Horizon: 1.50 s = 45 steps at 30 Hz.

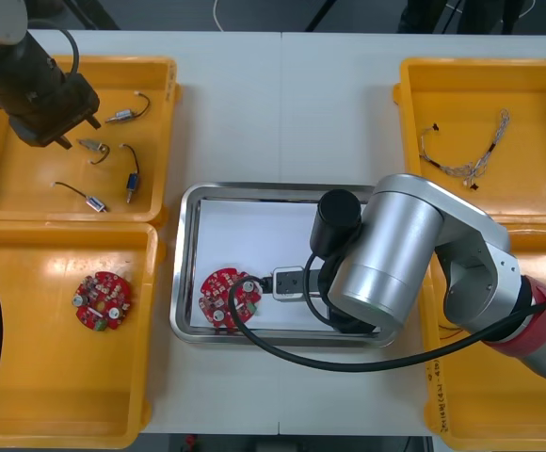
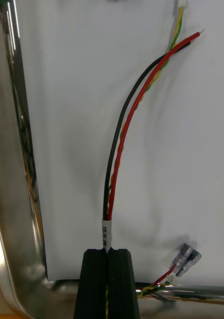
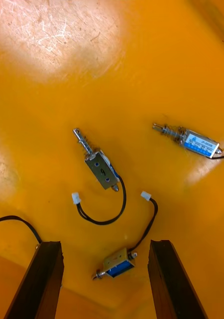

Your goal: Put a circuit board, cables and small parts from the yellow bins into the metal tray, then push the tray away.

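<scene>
My right gripper (image 2: 107,250) is shut on a red and yellow cable (image 2: 123,134) bundled with a black lead, low over the white inside of the metal tray (image 1: 186,273). The cable arcs away from the fingers across the white floor. A round red circuit board (image 1: 228,297) lies in the tray's near left corner. My left gripper (image 3: 104,244) hangs open over the far left yellow bin (image 1: 5,188), above several small metal parts (image 3: 99,167) with short black leads. One small part (image 3: 117,262) lies between its fingers, below them.
Another red circuit board (image 1: 104,301) lies in the near left bin (image 1: 28,395). The far right bin (image 1: 537,104) holds a thin cable (image 1: 466,155). My right arm (image 1: 386,254) covers the tray's right half and part of the near right bin.
</scene>
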Tool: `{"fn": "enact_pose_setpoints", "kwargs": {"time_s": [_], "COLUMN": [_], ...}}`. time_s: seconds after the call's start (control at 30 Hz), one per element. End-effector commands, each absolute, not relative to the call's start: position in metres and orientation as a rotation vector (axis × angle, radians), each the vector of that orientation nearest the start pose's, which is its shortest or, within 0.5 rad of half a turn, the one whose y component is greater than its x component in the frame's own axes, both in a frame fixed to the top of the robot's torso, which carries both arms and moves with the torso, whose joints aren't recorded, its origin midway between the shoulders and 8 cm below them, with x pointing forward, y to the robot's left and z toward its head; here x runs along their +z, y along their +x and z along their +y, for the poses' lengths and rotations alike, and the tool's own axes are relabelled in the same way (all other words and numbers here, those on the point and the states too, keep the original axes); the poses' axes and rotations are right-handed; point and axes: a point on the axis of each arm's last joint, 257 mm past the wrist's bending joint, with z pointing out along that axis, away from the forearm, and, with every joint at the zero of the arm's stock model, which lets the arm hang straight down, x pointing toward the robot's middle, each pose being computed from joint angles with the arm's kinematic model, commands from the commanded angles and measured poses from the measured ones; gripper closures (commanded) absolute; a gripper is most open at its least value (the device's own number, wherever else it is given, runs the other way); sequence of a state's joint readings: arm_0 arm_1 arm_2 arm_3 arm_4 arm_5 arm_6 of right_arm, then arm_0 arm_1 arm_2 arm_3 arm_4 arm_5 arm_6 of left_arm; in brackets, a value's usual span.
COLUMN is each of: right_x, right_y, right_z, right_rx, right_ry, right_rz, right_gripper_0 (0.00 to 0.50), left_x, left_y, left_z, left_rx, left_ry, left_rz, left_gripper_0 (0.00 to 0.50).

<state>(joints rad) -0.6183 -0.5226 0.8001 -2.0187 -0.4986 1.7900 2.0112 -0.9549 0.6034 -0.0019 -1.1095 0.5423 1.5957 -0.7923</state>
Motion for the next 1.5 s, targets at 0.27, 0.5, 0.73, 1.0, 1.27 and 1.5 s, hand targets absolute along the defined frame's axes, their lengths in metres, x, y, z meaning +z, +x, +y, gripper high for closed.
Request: {"fn": "enact_pose_setpoints", "kwargs": {"time_s": [0.27,0.5,0.73,1.0,1.27,1.5], "right_x": [-0.300,-0.300,-0.300,-0.296,-0.287,-0.268], "right_y": [0.369,0.370,0.369,0.370,0.368,0.359], "right_z": [-0.079,-0.080,-0.081,-0.083,-0.082,-0.084], "right_rx": [-0.368,-0.371,-0.360,-0.364,-0.349,-0.331], "right_ry": [-2.020,-2.016,-2.016,-2.006,-2.001,-1.998], "right_rz": [1.984,1.983,1.989,2.003,2.003,2.043], "right_gripper_0": [0.500,0.000,0.000,0.000,0.000,0.000], "left_x": [-0.117,-0.130,-0.146,-0.158,-0.171,-0.175], "left_y": [0.628,0.641,0.650,0.648,0.644,0.647], "left_z": [0.341,0.340,0.335,0.323,0.318,0.322], "left_rx": [-0.210,-0.214,-0.207,-0.213,-0.217,-0.218], "left_ry": [-1.043,-1.064,-1.045,-1.048,-1.059,-1.065], "left_rz": [2.366,2.339,2.329,2.356,2.380,2.368], "left_gripper_0": [0.000,0.000,0.000,0.000,0.000,0.062]}}
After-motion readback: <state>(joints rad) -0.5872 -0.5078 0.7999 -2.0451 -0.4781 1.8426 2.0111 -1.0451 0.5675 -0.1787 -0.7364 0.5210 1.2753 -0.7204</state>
